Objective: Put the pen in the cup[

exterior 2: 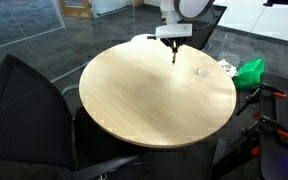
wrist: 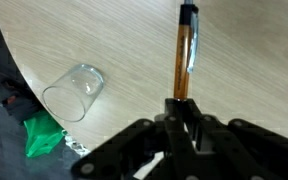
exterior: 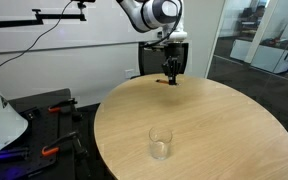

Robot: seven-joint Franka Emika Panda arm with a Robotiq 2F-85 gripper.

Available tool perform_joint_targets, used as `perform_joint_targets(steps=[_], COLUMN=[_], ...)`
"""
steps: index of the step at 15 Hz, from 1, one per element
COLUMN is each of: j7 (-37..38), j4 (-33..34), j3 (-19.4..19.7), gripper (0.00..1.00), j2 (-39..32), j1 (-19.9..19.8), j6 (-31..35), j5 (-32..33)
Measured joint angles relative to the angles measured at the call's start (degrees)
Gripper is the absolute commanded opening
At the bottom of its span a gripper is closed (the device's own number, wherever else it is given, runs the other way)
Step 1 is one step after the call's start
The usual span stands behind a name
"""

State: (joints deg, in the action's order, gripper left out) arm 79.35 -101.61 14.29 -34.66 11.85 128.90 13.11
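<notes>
My gripper hangs above the far edge of the round wooden table and is shut on the pen, which sticks out sideways from the fingers. In the wrist view the jaws clamp the pen, whose orange body and silver clip stick out over the tabletop. The clear cup stands upright near the table's front edge, well apart from the gripper. The cup also shows in the wrist view to the left of the pen, and faintly in an exterior view near the gripper.
A black mesh chair stands beside the table. A green object lies off the table's edge near the cup, and also shows in the wrist view. Black and orange tools lie on a side bench.
</notes>
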Motion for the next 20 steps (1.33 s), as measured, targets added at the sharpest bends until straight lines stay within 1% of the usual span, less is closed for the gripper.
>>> perform_joint_targets(steps=[7, 12, 13, 17, 18, 20], j7=[26.3, 43.3, 46.4, 47.0, 47.0, 48.2], j4=[-0.1, -0.3, -0.4, -0.4, -0.4, -0.2], j3=[3.3, 4.5, 4.7, 3.2, 3.1, 3.1], gripper=[0.03, 0.03, 0.13, 0.13, 0.03, 0.03], j2=[0.0, 0.0, 0.1, -0.1, -0.1, -0.2], j1=[2.1, 2.3, 2.2, 1.0, 1.0, 0.9], j6=[-0.9, -6.2, -7.8, -8.2, -8.2, -8.8], j5=[11.2, 18.2, 19.3, 19.8, 19.8, 20.0])
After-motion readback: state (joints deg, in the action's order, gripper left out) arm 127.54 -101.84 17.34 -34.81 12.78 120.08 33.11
